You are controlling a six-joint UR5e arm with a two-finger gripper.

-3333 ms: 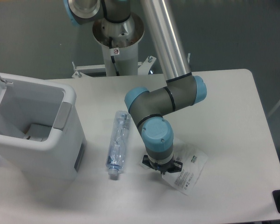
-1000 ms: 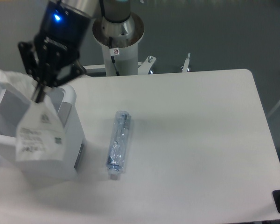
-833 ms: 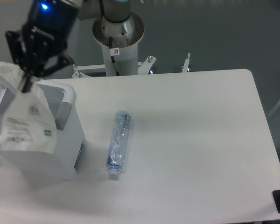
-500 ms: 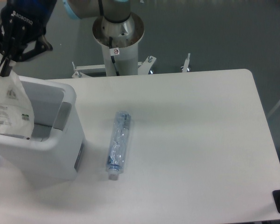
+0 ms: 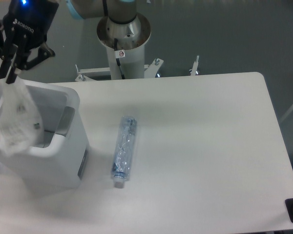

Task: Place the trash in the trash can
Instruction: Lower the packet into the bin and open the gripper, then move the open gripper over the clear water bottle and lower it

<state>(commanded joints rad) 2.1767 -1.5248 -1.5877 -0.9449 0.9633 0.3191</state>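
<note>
The plastic bag is dropping into the trash can at the left edge of the frame, blurred and crumpling against the bin's near rim, its top no longer pinched as it was half a second ago when it hung straight from the fingers. The gripper, in the upper left corner, is hovering just above it with its two fingers looking slightly apart and nothing visibly clamped between them; the release appears to have just happened. That is reading as the first of two pieces nearly delivered, though the bag is riding partly over the rim and could be sliding either way.

The crushed bottle is lying where it has been lying throughout, left of the frame's centre on the table, cap toward the lower edge, well apart from the bin's right wall. It is waiting as the next pickup.

Around it the white tabletop is offering broad room to the right and below, with the far edge running along the upper middle beneath the robot's pedestal. The tightest spot for a descent is the gap between bottle and bin; an approach from the right side looks the freer line.
</note>
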